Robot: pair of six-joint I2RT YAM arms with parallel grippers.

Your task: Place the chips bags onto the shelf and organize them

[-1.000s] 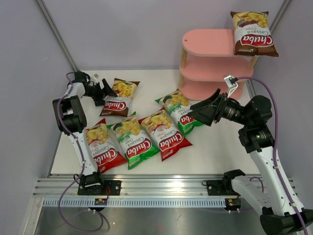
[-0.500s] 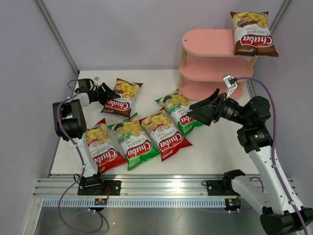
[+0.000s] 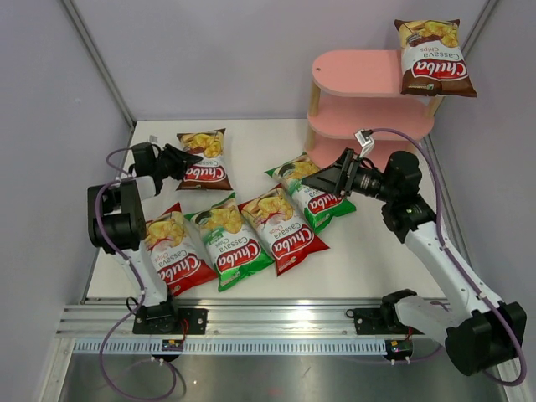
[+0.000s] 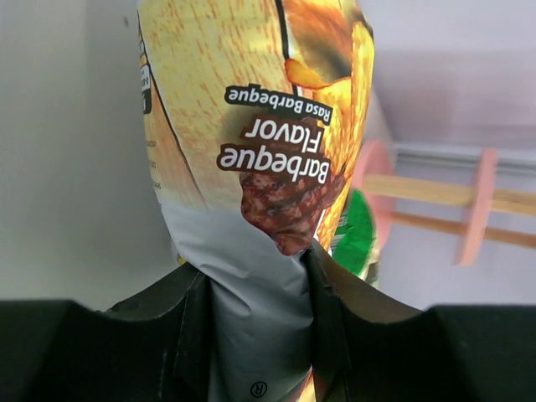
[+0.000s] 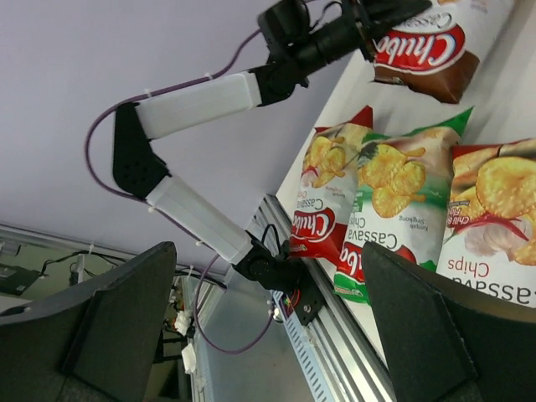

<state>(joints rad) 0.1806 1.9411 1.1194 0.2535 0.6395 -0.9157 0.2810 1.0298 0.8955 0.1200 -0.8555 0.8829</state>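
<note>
Shelved so far: one brown bag [image 3: 433, 57], top tier of shelf [image 3: 356, 71], 3 o'clock end. Left on tabletop [image 3: 377, 243]: four. Clenched in left gripper [image 3: 188, 160] jaws: second brown bag [image 3: 205, 159] at 10 o'clock (barbeque flavor). Released, holding nothing: right gripper [image 3: 325, 173] jaws, over green bag [image 3: 322, 208].

"Chuba" on green bag [image 3: 230, 241], "Barbeque Flavor" on brown bag [image 4: 251, 126]

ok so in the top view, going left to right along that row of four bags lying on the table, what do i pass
left red bag → left green bag → right red bag → right green bag
</note>
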